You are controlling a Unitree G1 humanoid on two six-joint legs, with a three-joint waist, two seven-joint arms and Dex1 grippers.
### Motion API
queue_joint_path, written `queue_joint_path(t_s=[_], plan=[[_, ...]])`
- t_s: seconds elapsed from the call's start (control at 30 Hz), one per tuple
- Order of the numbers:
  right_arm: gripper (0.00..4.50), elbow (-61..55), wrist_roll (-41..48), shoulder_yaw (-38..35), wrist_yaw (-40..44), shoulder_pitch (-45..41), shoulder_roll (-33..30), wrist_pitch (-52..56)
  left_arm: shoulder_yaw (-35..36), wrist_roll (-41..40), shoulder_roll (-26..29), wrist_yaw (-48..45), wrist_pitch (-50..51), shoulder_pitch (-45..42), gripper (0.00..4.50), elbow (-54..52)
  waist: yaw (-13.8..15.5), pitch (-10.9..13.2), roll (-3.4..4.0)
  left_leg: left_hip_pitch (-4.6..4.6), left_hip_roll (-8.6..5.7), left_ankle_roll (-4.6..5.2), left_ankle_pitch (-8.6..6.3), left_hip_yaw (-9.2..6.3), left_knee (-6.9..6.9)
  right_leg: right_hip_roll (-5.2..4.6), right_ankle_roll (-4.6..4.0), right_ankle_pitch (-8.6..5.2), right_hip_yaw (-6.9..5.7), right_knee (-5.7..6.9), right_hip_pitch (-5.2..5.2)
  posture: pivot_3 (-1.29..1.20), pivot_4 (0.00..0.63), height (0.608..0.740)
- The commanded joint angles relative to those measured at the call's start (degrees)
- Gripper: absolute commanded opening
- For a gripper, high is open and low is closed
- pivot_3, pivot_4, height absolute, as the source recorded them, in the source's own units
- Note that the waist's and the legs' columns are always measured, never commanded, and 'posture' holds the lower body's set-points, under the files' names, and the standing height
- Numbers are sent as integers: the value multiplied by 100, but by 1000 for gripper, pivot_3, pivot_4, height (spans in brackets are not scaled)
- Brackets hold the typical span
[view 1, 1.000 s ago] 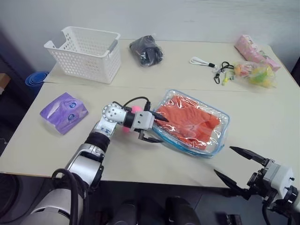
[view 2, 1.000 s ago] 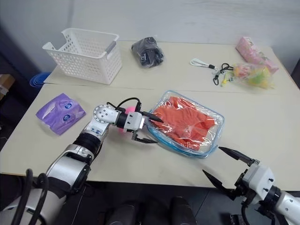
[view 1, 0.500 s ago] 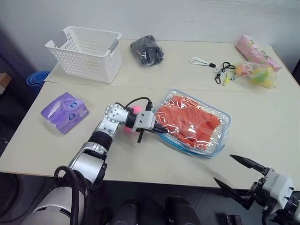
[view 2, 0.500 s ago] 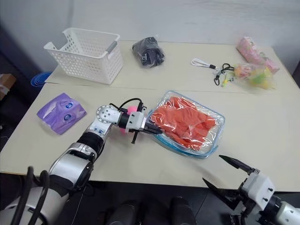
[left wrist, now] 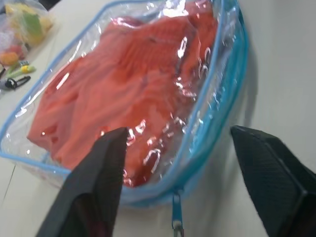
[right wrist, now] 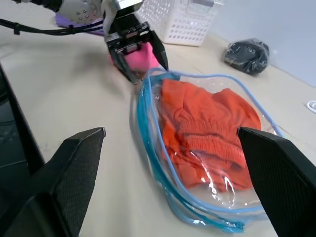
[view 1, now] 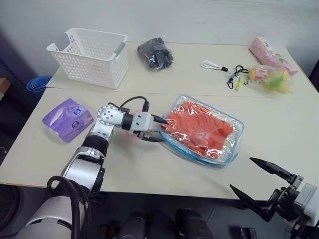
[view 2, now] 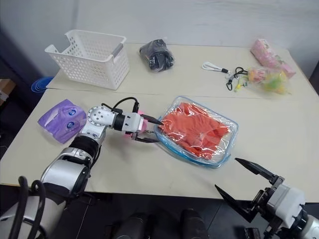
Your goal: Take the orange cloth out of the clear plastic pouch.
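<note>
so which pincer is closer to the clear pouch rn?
Left. The left pincer is open at the clear plastic pouch's near-left end; the right pincer hangs open off the table's front edge, well apart.

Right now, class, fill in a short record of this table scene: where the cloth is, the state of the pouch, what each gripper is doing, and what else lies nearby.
cloth: orange cloth folded inside the pouch
pouch: clear plastic pouch flat on the table
left gripper: left gripper open at the pouch's near-left end, holding nothing
right gripper: right gripper open, off the table's front edge
nearby: white basket, purple packet, black bundle
</note>
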Motion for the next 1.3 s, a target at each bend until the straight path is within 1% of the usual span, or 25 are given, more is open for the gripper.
queue_joint_path(t_s=[0.03, 0.13, 0.17, 0.27, 0.33, 0.37, 0.43, 0.5, 0.53, 0.57, 0.6, 0.73, 0.8, 0.87, 0.97, 1.03, 1.1, 1.17, 1.23, 1.3], plan=[[4500, -144, -14, 95, -78, 20, 77, -23, -116, 340, -75, 464, -274, -129, 3655, 88, 16, 0, -1, -1, -1, 1, 0, -1, 1, 0, 0, 0, -1, -1, 0, 0, 150, 740], [4500, -112, -68, 157, -122, 11, 99, -37, -161, 453, -197, 647, -330, -149, 3655, 143, 6, 0, -1, -1, -2, 3, 1, -1, 1, 0, 1, 1, -1, -1, 0, 0, 150, 740], [4500, -96, -79, 175, -130, 13, 102, -41, -151, 449, -236, 656, -338, -158, 3476, 152, 4, 0, -1, -1, -2, 3, 1, 0, 1, 0, 1, 1, -2, 0, 0, 0, 150, 740], [4500, -60, -114, 216, -138, 21, 113, -68, -121, 396, -298, 571, -289, -188, 2771, 192, 3, 0, -1, 0, -1, 3, 0, 0, 1, 1, 1, 1, -7, 0, 0, 0, 150, 740], [4500, -52, -132, 231, -136, 36, 123, -74, -100, 356, -305, 489, -258, -201, 2118, 213, -6, 0, -1, 0, 0, 3, 0, 0, 1, 2, 1, 1, -13, 1, 0, 0, 150, 740], [4500, -51, -132, 235, -134, 52, 128, -65, -59, 274, -314, 377, -205, -197, 1866, 207, -5, 0, -1, 0, 0, 2, 1, 0, 0, 3, 1, 1, -15, 1, 0, 0, 150, 740], [4500, -38, -129, 235, -104, 109, 125, -52, 42, 68, -332, 76, -2, -180, 1144, 173, -3, 0, -1, 1, 0, 2, 1, 1, 1, 3, 1, 1, -22, 2, 0, 0, 150, 740], [4500, -30, -114, 237, -74, 158, 113, -30, 132, -88, -346, -116, 187, -161, 544, 130, -3, 0, -1, 1, 0, 2, 1, 1, 1, 2, 1, 1, -29, 2, 0, 0, 150, 740], [4500, -29, -96, 244, -54, 188, 94, 3, 195, -201, -364, -250, 395, -150, 385, 96, -4, 0, -1, 0, 0, 2, 1, 1, 1, 2, 1, 1, -30, 3, 0, 0, 150, 740], [4500, -32, -75, 256, -27, 215, 69, 33, 246, -295, -377, -352, 592, -139, 56, 56, -4, 0, -1, 0, 0, 3, 1, 2, 1, 2, 1, 1, -37, 5, 0, 0, 150, 740], [4500, -35, -61, 266, -3, 234, 49, 60, 286, -358, -387, -428, 767, -128, 56, 16, -4, 0, -1, 0, 0, 3, 1, 2, 1, 3, 1, 1, -37, 9, 0, 0, 150, 740], [4500, -142, 116, 357, 122, 336, -111, 413, 348, -658, -415, -939, 1981, 19, 56, -343, -8, 0, -1, 0, 0, 3, 1, 1, 1, 3, 1, 1, -40, 14, 0, 0, 150, 740], [4500, -350, 255, 466, 56, 315, -247, 761, 339, -668, -420, -792, 2614, 109, 56, -594, -9, -1, -1, 1, 0, 4, 1, 0, 1, 2, 1, 1, -38, 18, 0, 0, 150, 740], [4500, -664, 311, 746, -220, 64, -440, 1295, 424, -783, -530, -383, 3458, 199, 56, -969, -17, -1, -1, 1, 0, 4, 1, -2, 1, 0, 1, 1, -32, 20, 0, 0, 150, 740], [4500, -977, 350, 1227, -774, -505, -608, 2126, 531, -1072, -712, -25, 4705, 487, 56, -1926, -14, -1, -1, -3, 2, 1, 3, -11, 8, -5, 1, 1, 0, 25, 0, 0, 150, 740], [4500, -1105, 436, 1416, -1588, -949, -576, 3004, 568, -1424, -869, 220, 5644, 784, 56, -2962, -10, -1, -1, -3, 3, -2, 5, -15, 9, -5, 1, 0, 1, 25, 0, 0, 150, 740], [4500, -1118, 612, 1601, -2122, -1537, -598, 3730, 638, -1807, -992, 627, 6796, 990, 56, -3910, 3, 0, -1, -12, 4, -7, 8, -23, 9, -10, 1, 1, 1, 26, -7, 0, 150, 740], [4500, -994, 645, 1785, -2440, -2154, -624, 4249, 634, -2001, -1006, 1028, 7783, 1141, 56, -4553, -8, -1, -1, -18, 3, -9, 8, -23, 9, -11, 0, 1, 5, 23, -12, 0, 150, 740], [4500, -831, 481, 1958, -2601, -2587, -649, 4552, 549, -2005, -950, 1260, 8167, 1260, 56, -4900, -9, -1, 0, -18, 1, -13, 10, -20, 9, -11, 0, 1, 9, 23, -20, 0, 150, 740], [4500, -643, 201, 2148, -2682, -2917, -663, 4665, 515, -2038, -936, 1389, 8290, 1353, 56, -5115, -10, -1, 0, -17, 1, -18, 13, -17, 7, -7, 0, 0, 11, 24, -30, 0, 150, 740]])
